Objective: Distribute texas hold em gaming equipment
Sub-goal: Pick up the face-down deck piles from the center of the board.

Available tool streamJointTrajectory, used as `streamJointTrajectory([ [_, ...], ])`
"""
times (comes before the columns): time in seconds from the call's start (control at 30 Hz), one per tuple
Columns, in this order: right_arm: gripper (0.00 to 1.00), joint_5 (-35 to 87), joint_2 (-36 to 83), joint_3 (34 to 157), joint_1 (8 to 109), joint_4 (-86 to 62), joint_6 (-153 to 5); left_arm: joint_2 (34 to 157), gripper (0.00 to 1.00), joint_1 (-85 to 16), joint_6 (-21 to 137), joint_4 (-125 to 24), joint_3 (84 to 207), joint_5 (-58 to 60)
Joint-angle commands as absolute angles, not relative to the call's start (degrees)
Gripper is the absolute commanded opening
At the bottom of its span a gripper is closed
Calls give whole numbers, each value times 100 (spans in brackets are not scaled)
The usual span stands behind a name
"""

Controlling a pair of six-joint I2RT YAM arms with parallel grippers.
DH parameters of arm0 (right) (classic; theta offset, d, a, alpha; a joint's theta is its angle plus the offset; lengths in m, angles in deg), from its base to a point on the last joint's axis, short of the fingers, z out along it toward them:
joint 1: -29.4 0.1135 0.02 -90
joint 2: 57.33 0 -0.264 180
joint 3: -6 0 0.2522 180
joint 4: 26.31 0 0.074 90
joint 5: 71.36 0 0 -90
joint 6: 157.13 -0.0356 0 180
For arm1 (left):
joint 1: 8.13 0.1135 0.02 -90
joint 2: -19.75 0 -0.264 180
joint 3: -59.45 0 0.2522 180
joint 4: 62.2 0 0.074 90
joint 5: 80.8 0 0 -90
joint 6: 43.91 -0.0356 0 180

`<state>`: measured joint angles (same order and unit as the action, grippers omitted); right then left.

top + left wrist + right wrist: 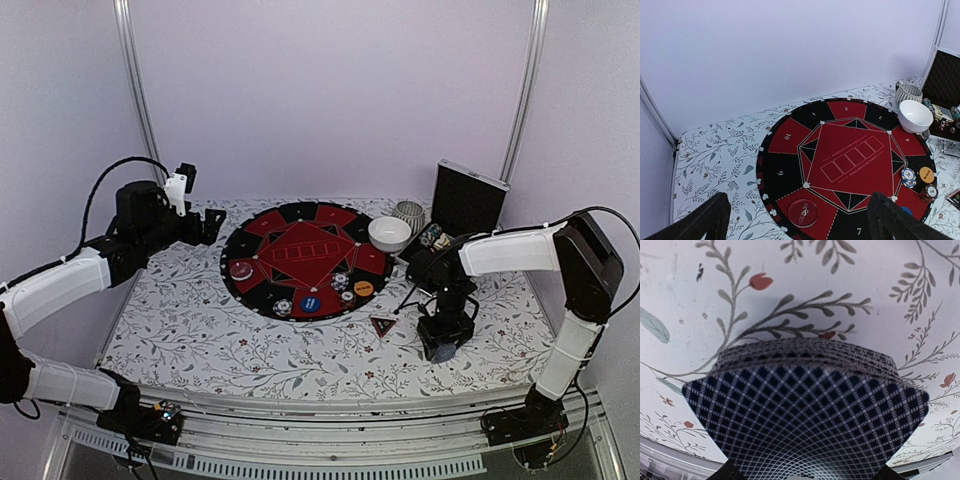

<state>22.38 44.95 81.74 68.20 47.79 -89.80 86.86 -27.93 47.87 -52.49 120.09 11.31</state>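
The floral table (200,330) bears a round red-and-black mat (300,250) near the middle of its far edge. A black case (468,198) stands at the far right corner, with a white bowl (389,233) at the mat's right rim. Near the right edge my right gripper (443,345) clamps the bowed playing cards (805,410). My left gripper (210,225) hangs wide apart and empty, far left. Poker chips (340,282) lie on the mat's near side, and the triangular marker (383,325) sits just off it.
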Motion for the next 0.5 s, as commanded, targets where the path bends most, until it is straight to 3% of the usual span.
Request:
streamJointTrajectory([
  [0.0, 53, 2227, 4605, 8335, 6911, 4609, -8873, 8576, 98, -2731, 4778, -5394, 11927, 1056],
  [0.23, 51, 2242, 4600, 8848, 7127, 4784, -8533, 8534, 97, -2736, 4912, -5432, 11935, 651],
  [0.47, 51, 1997, 5113, 10487, 7948, 5110, -7420, 8447, 72, -2730, 6203, -5345, 11872, -817],
])
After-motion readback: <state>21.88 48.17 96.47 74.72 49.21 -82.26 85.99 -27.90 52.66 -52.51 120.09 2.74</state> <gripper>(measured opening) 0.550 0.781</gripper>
